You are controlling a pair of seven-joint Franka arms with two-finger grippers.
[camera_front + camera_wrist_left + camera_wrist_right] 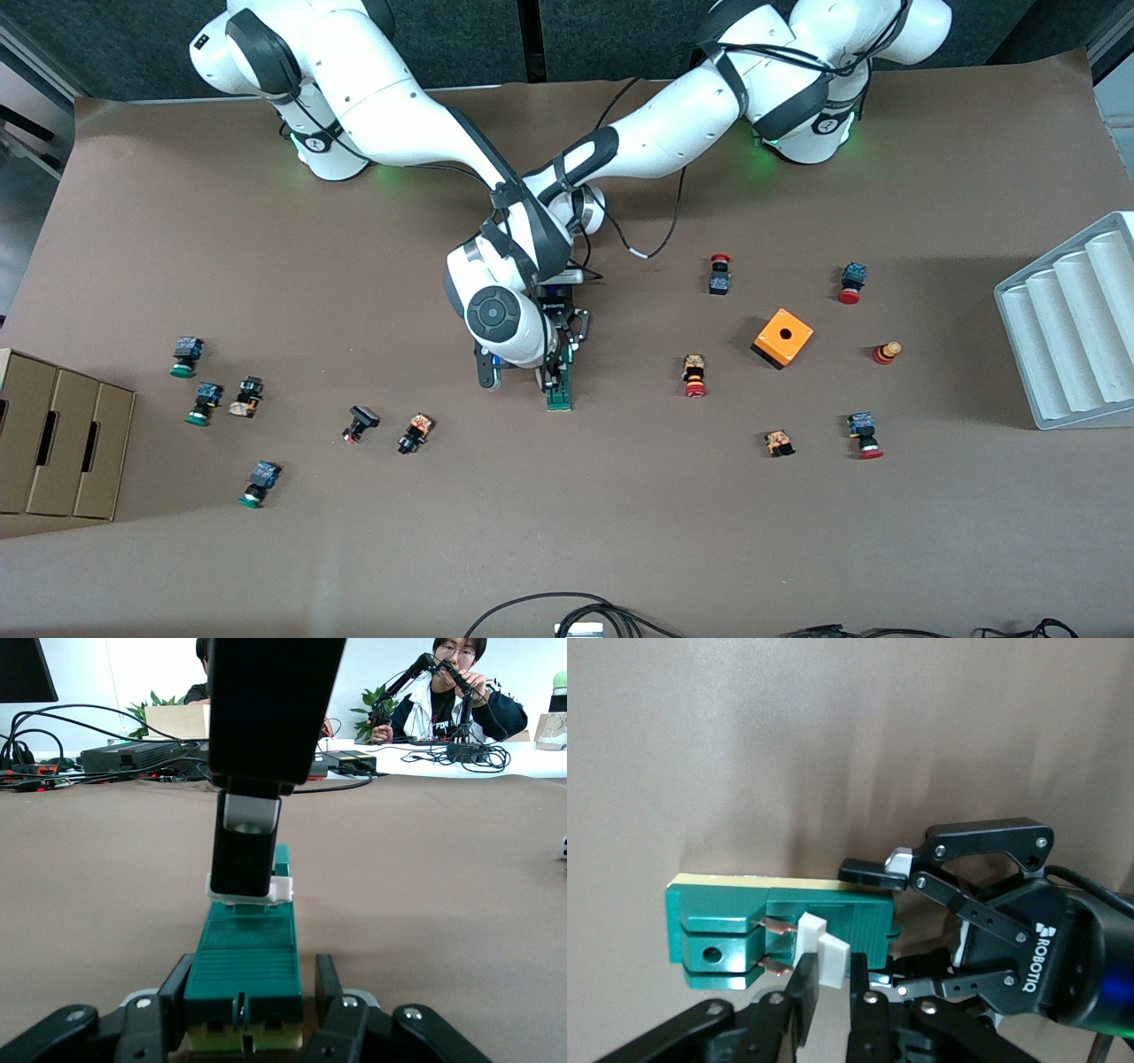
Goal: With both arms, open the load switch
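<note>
Load switch point(559, 392) lies mid-counter point(567, 532), long axis running from the front camera toward the arm bases. Its white tab point(824, 955) stands up partway along the body. Right end effector point(826, 992) is clamped on that tab from above. Left end effector point(246, 1010) grips the switch body at the end toward the bases, fingers on both long sides. Nearest neighbours, a black-and-orange push button point(415, 432) and a red-capped one point(695, 375), sit well apart; orange cube point(783, 338) farther off.
</note>
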